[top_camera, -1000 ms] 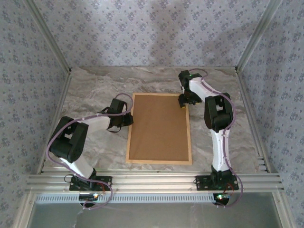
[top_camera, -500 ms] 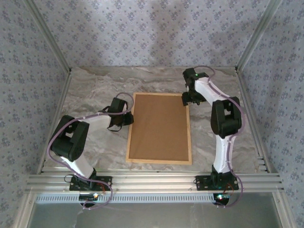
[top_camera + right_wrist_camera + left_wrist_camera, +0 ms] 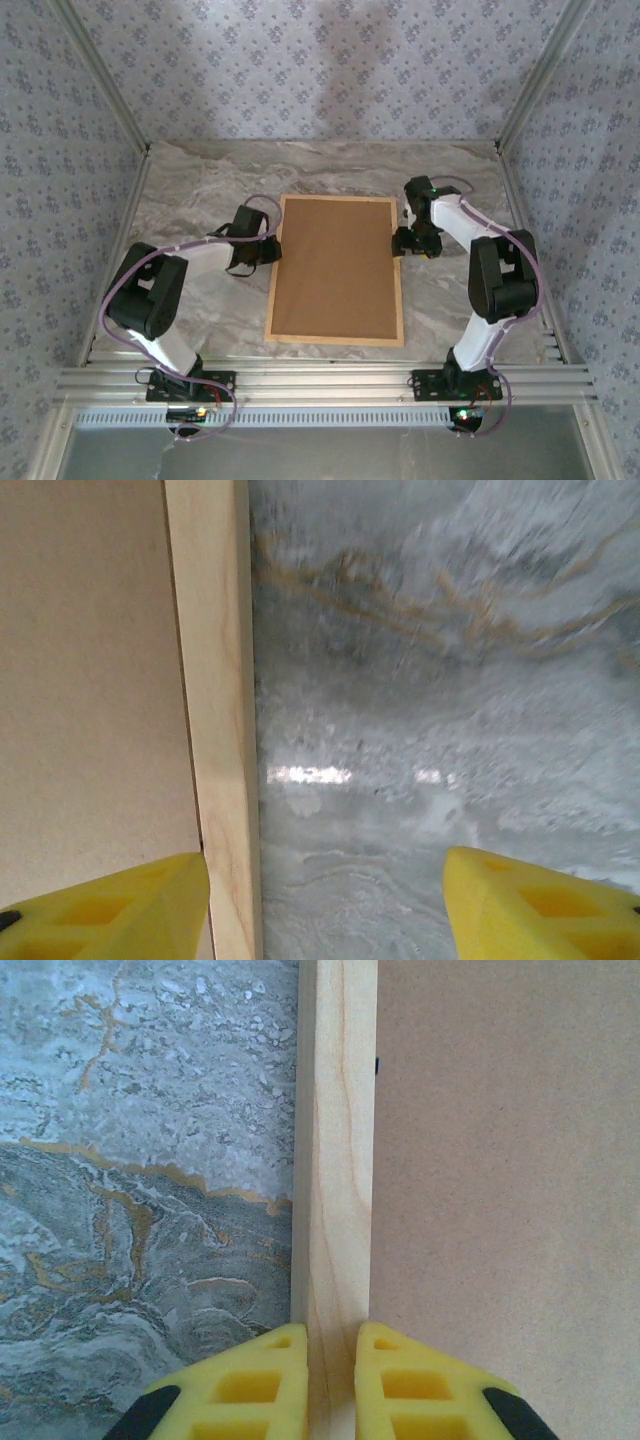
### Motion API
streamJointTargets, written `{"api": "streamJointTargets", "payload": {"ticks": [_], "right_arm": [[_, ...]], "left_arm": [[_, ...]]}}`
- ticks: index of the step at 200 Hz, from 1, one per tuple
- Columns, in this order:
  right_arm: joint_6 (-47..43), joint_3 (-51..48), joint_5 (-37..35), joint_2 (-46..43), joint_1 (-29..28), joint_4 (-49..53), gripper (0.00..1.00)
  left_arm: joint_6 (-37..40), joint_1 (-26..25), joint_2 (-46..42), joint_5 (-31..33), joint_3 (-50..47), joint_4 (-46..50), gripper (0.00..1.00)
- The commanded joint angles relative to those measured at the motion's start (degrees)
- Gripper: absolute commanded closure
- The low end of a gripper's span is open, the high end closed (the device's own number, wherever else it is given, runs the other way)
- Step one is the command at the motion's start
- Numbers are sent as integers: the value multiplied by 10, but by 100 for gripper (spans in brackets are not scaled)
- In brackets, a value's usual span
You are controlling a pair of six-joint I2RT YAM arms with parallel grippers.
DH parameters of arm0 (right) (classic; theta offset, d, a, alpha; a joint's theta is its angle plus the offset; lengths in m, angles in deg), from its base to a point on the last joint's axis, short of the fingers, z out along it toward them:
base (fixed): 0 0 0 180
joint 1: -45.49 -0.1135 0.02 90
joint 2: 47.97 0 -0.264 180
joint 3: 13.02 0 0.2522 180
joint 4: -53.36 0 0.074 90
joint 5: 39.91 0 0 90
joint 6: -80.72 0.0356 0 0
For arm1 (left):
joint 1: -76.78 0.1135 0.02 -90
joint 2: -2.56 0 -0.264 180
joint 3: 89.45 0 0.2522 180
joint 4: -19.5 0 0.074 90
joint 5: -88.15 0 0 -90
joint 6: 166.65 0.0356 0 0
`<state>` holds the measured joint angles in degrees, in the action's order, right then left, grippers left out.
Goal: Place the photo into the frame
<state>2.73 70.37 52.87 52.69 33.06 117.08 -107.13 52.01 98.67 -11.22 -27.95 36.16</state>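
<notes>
Light wooden frame (image 3: 335, 342) flat on marble table (image 3: 200, 190), brown board (image 3: 335, 265) inside

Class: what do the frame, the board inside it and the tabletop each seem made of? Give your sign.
Frame: pale unpainted wood, matte; fine grain lines.
Board: probably fibreboard or card; even speckled brown, no grain.
Tabletop: marble-look, perhaps printed; grey with golden veins, slight sheen.
</notes>
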Motion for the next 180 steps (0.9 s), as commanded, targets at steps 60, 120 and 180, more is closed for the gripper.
{"api": "streamJointTargets", "payload": {"ticks": [60, 120, 180], "right_arm": [[16, -35, 20, 11, -11, -24, 39], [15, -32, 24, 31, -14, -30, 40], [19, -37, 23, 48, -22, -45, 40]], "left_arm": [[12, -4, 17, 13, -3, 34, 85], [12, -4, 20, 11, -5, 31, 85], [12, -4, 19, 9, -7, 29, 85]]}}
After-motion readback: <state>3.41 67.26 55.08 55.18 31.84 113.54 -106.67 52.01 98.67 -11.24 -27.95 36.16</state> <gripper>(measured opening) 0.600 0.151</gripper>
